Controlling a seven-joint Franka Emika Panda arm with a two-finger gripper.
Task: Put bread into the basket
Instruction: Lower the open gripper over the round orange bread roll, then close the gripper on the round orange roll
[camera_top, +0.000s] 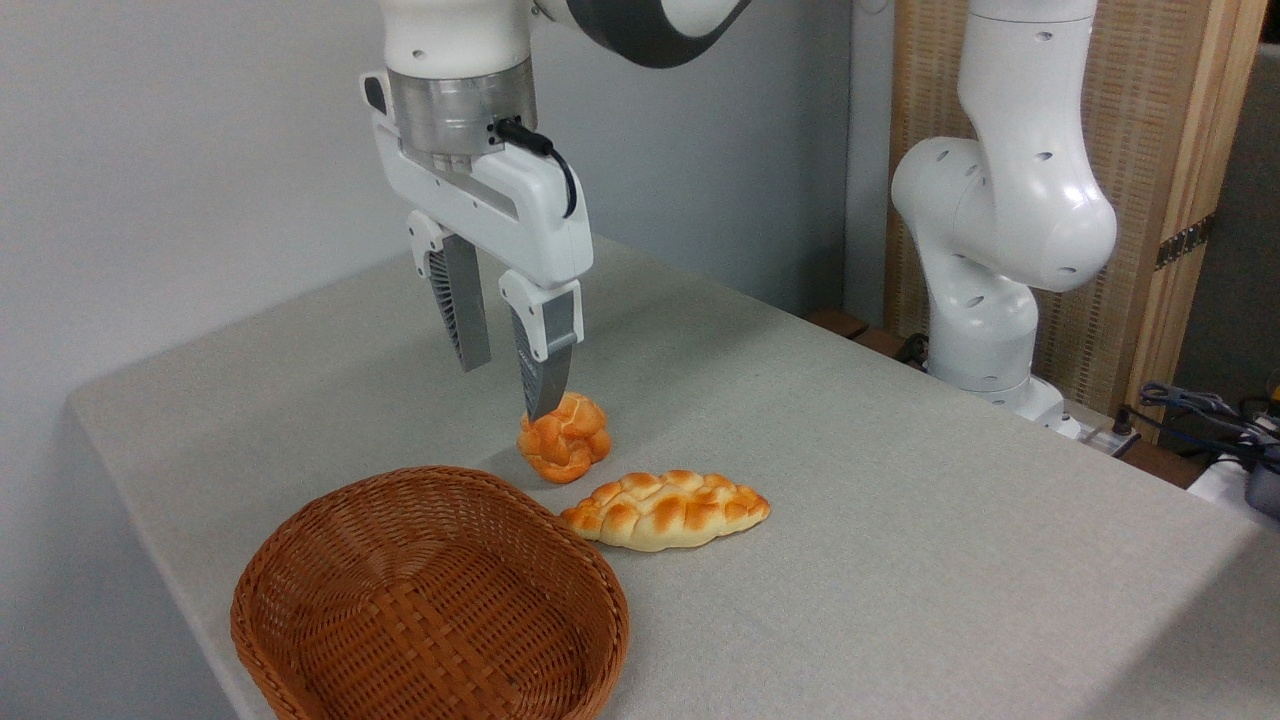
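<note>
While the bread (566, 438) sits on the table (900, 520), just beyond the basket (430, 600) rim and beside the braided loaf (665, 510), my gripper (508, 385) hangs over it with fingers parted and empty, one tip overlapping the bun's top. I judge this the approach before grasping. Next I need to centre both fingers around the bun, descend, and close without nudging the loaf.

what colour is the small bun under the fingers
Glossy orange-brown with paler creases, the bun shows best in the fixed camera view.
</note>
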